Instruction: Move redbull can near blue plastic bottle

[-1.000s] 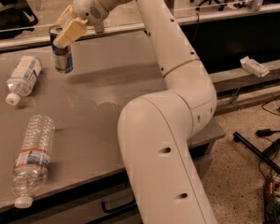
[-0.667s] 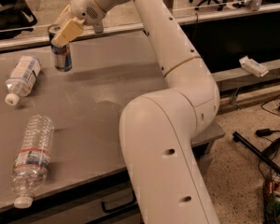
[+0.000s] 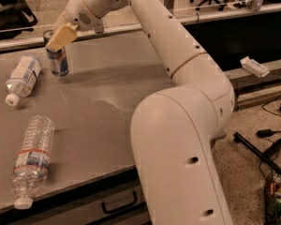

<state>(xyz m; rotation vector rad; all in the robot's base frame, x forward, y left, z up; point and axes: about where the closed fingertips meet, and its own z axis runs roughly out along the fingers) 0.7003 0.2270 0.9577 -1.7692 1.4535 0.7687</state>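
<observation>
The redbull can [image 3: 59,62], blue and silver, stands upright on the grey table [image 3: 107,88] at the far left. My gripper [image 3: 55,38] is over the can's top with its tan fingers [image 3: 62,35] closed on the upper part, which hides part of the can's rim. The blue plastic bottle [image 3: 24,76], clear with a white and blue label and a white cap, lies on its side just left of the can, a short gap apart, with its cap pointing toward the front.
A longer ribbed clear bottle [image 3: 32,159] with a red-banded label lies on its side at the table's front left. My white arm [image 3: 178,125] crosses the table's right part. Cables and a stand lie on the floor at right.
The gripper and the can have shifted a little to the left, toward the blue plastic bottle. The two bottles have not moved.
</observation>
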